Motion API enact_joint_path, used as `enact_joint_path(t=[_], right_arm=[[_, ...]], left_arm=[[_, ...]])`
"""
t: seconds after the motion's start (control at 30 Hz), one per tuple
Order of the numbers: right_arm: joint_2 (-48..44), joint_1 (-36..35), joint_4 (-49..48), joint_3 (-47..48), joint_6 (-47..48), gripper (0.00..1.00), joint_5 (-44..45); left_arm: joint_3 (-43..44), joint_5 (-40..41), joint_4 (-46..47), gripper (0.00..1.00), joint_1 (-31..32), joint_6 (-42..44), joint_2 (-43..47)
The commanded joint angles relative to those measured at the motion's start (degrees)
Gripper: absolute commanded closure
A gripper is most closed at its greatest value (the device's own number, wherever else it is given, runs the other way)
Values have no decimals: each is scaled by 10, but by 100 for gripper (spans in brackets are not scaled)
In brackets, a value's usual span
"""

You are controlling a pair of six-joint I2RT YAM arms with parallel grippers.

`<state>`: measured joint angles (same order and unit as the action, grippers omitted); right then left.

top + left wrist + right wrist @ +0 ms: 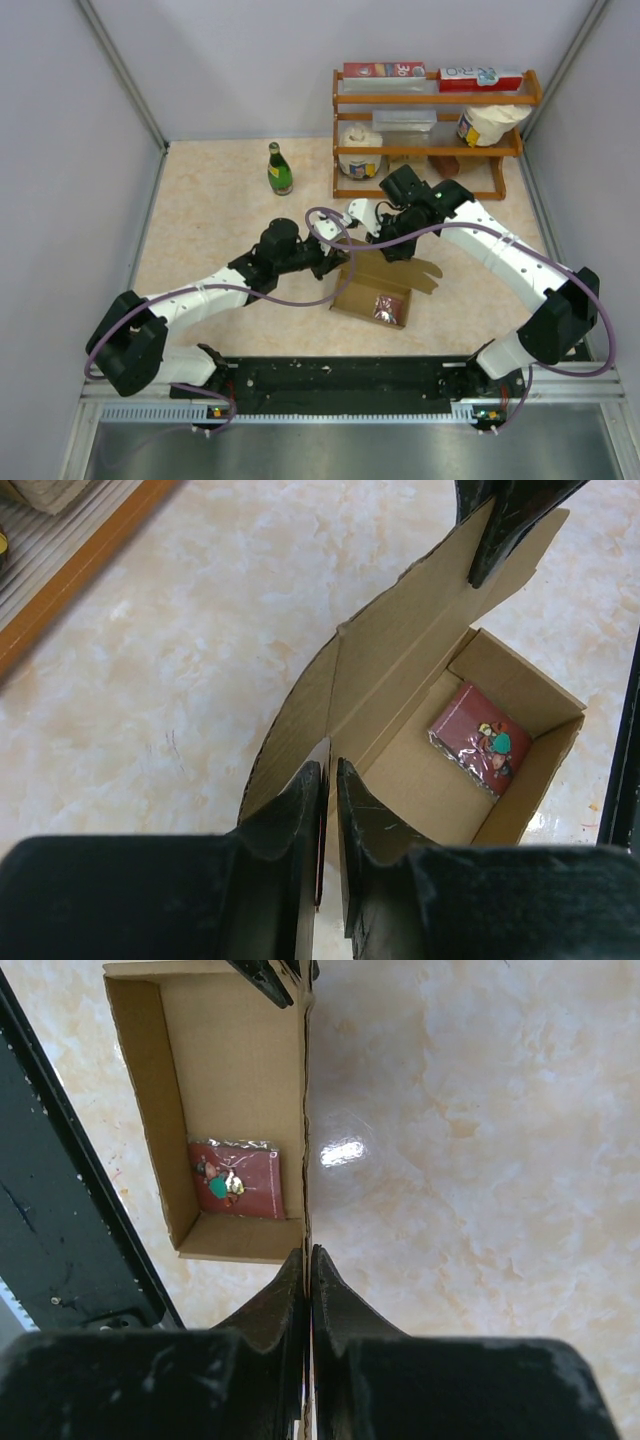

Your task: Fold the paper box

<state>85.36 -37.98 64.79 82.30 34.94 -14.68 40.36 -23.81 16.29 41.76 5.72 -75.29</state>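
Near the middle of the surface [220, 215] the paper box [362, 290] sits open, its lid panel raised. Left gripper [328, 776] and right gripper [307, 1256] each pinch that lid's edge, jaws almost closed on cardboard. I would swing both together over the tray, crease straight. Arms hide the tuck flap overhead; the red packet [238, 1180] has unreadable print.

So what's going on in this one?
Both arms are folding the plain brown cardboard box, sitting open on the marbled table. The left jaws are shut on its raised lid panel at one end, the right jaws on the same panel at the other. A small dark-red packet lies inside. The lid isn't closed yet.
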Motion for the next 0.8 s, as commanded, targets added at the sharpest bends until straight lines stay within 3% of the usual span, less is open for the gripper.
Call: enact_joint_path(t=[0.0, 0.77], right_arm=[[1, 2, -8, 31, -1, 100, -11], [2, 5, -7, 28, -3, 100, -6]], left_arm=[[22, 15, -15, 83, 4, 9, -2], [12, 14, -29, 84, 4, 3, 8]])
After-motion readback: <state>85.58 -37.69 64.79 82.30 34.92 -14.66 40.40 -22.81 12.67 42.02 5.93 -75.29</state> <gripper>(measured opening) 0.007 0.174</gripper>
